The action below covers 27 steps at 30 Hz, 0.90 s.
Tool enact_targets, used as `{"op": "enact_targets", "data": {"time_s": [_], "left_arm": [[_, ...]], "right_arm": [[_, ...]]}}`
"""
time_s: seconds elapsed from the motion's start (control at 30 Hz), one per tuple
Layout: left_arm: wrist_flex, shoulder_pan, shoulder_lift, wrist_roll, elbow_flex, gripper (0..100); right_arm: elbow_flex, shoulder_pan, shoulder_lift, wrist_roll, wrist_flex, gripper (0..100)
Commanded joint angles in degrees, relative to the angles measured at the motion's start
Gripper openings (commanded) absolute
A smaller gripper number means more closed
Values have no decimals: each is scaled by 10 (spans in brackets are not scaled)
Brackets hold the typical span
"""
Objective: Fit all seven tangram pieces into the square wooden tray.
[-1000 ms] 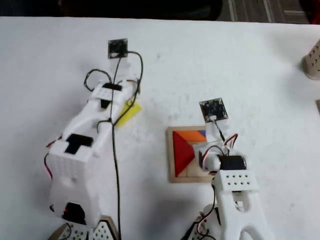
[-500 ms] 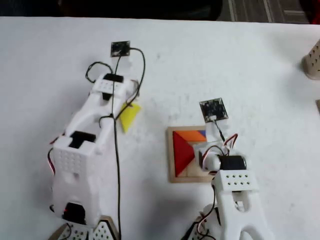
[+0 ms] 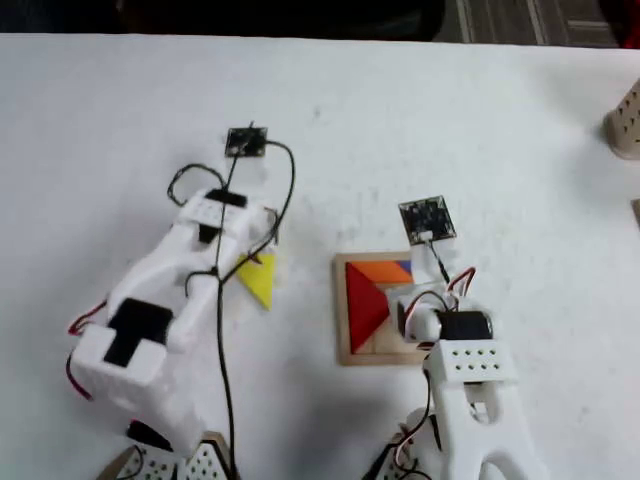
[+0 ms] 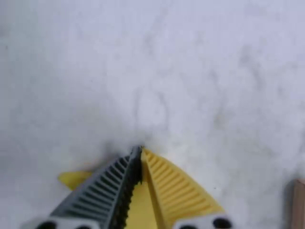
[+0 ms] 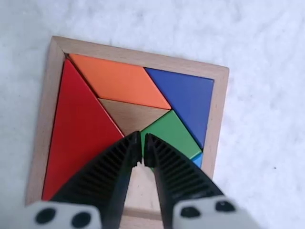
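Observation:
The square wooden tray [image 3: 343, 310] lies right of the table's middle. In the right wrist view the tray [image 5: 138, 55] holds a red triangle [image 5: 78, 124], an orange parallelogram [image 5: 119, 81], a blue triangle [image 5: 188, 98], a tan triangle [image 5: 133, 119], a green square [image 5: 171, 136] and a sliver of a light blue piece [image 5: 198, 160]. My right gripper [image 5: 142, 143] hovers shut over the tray's middle, holding nothing. My left gripper [image 4: 139, 157] is shut on the yellow triangle [image 4: 74, 177]. From above, that yellow triangle [image 3: 258, 280] sits left of the tray, a short gap away.
A pale wooden block with holes [image 3: 625, 125] stands at the table's right edge. Wooden bases [image 3: 170, 462] sit at the near edge under the left arm. Bare white table lies between the yellow triangle and the tray, and behind both arms.
My left arm has pulled back toward the near side with the yellow triangle, which now lies lower and level with the tray. The right arm has kept still.

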Motion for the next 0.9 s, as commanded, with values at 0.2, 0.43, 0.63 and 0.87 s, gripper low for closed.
{"op": "enact_targets", "data": {"time_s": [0.2,0.43,0.63,0.87], "left_arm": [[-7,28,-129,-8,112,21],[-7,26,-227,-8,180,22],[-7,27,-315,-8,212,23],[-7,27,-381,-4,255,24]], "right_arm": [[-3,5,-16,5,-6,18],[-3,5,-16,5,-8,18],[-3,3,-16,5,-8,18],[4,0,-15,5,-21,18]]}}
